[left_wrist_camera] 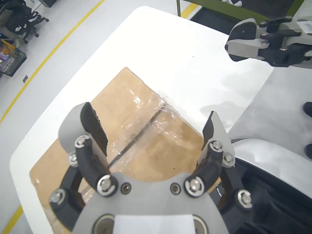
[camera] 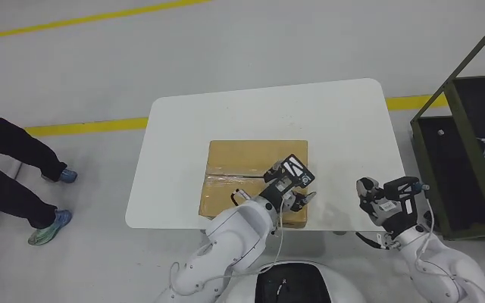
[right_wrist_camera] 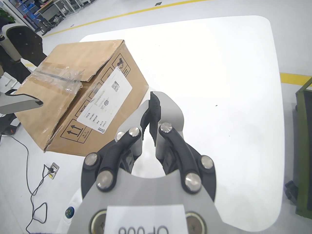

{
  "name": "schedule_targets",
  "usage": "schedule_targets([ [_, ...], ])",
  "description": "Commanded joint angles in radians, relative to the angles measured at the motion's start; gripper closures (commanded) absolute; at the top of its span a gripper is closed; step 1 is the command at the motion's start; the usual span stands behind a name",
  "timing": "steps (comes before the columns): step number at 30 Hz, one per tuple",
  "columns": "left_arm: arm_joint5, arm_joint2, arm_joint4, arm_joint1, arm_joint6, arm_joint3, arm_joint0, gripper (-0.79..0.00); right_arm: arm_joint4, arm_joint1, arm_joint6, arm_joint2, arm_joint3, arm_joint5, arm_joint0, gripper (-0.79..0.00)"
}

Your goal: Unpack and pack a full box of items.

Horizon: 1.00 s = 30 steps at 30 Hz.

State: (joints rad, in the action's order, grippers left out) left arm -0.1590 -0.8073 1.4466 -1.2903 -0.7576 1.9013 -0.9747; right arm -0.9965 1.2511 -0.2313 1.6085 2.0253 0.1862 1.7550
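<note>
A brown cardboard box (camera: 254, 163) stands on the white table (camera: 341, 121) near its front edge, flaps closed. Crumpled clear tape (left_wrist_camera: 143, 120) runs along the top seam (right_wrist_camera: 52, 74). A white label (right_wrist_camera: 104, 99) is stuck on the box's side. My left gripper (camera: 274, 195) hovers open just above the box's near right corner; its fingers (left_wrist_camera: 93, 125) straddle the seam with nothing between them. My right gripper (right_wrist_camera: 152, 113) is shut and empty, held above the table's front right edge (camera: 365, 187), to the right of the box and apart from it (left_wrist_camera: 243, 42).
A green metal cart (camera: 455, 144) stands close to the table's right side (right_wrist_camera: 303, 113). The table's far half and right part are bare. A cable and a floor socket (right_wrist_camera: 52, 168) lie below the table's front edge.
</note>
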Motion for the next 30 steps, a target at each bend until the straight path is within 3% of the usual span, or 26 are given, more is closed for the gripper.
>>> schedule_targets([
  [1,0.011,0.018,0.02,-0.008,-0.021,-0.022,0.019,-0.785,0.0,0.0,0.001,0.0,-0.001,-0.004,0.001,0.0],
  [6,0.02,0.034,0.032,-0.021,-0.06,-0.042,0.035,-0.68,0.004,-0.001,0.004,0.002,-0.004,-0.01,0.003,0.0],
  [13,0.027,0.032,0.036,-0.032,-0.087,-0.065,0.034,-0.705,0.005,-0.002,0.004,-0.001,-0.006,-0.015,-0.002,0.0],
  [16,0.023,0.035,0.037,-0.037,-0.097,-0.072,0.032,-0.76,0.004,-0.002,0.004,-0.005,-0.007,-0.018,-0.003,0.0],
  [19,0.021,0.033,0.038,-0.041,-0.102,-0.078,0.031,-0.751,0.005,-0.002,0.004,-0.007,-0.008,-0.022,-0.003,0.0],
  [30,0.036,0.02,0.035,-0.057,-0.099,-0.096,0.03,-0.591,0.015,-0.003,0.008,-0.008,-0.01,-0.029,-0.002,0.0],
])
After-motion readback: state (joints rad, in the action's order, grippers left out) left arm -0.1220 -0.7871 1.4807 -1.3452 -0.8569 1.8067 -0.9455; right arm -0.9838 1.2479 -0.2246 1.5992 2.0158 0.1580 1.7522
